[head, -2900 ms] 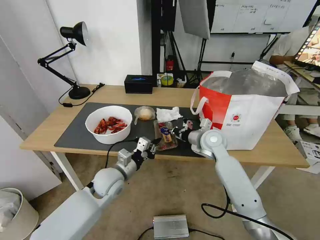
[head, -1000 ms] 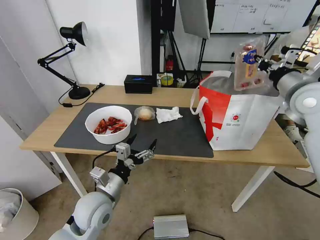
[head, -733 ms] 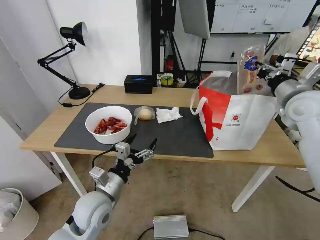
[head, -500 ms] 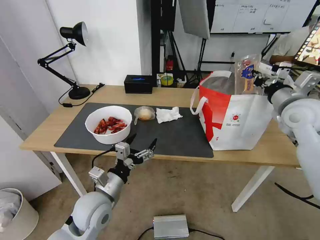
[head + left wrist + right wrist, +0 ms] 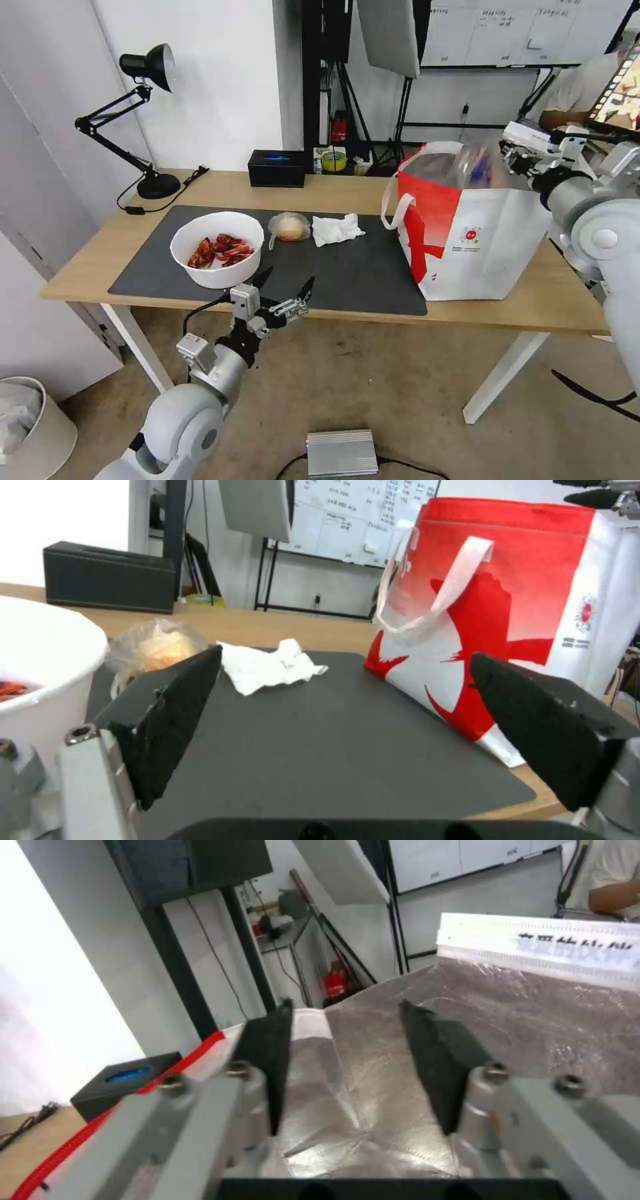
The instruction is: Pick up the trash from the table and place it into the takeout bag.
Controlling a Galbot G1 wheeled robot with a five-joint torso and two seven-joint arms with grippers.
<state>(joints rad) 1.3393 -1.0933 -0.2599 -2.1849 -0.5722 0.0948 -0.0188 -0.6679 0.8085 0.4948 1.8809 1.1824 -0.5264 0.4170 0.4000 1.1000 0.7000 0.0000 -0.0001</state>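
Observation:
The takeout bag [image 5: 480, 233] stands at the table's [image 5: 333, 190] right end, foil lining [image 5: 373, 1100] showing. My right gripper [image 5: 519, 152] hangs open above the bag's mouth; the clear plastic box [image 5: 475, 167] shows blurred inside the opening, apart from the fingers. On the dark mat [image 5: 347, 273] sit the white bowl of crayfish shells [image 5: 217, 250], the small bag with a bun [image 5: 290, 227] and the crumpled tissue [image 5: 337, 228]. My left gripper [image 5: 283, 293] waits open at the table's front edge, facing the tissue [image 5: 267, 665] and the takeout bag [image 5: 520, 605].
A black tissue box [image 5: 278, 168] sits at the table's back edge and a tape roll behind the table, with a black desk lamp [image 5: 143, 120] at the back left. A bin [image 5: 30, 427] and a metal box [image 5: 341, 453] are on the floor.
My right gripper carried the clear box from the mat up over the takeout bag, lowered and let it go; the box now drops into the bag. The left arm pulled back earlier, then held still.

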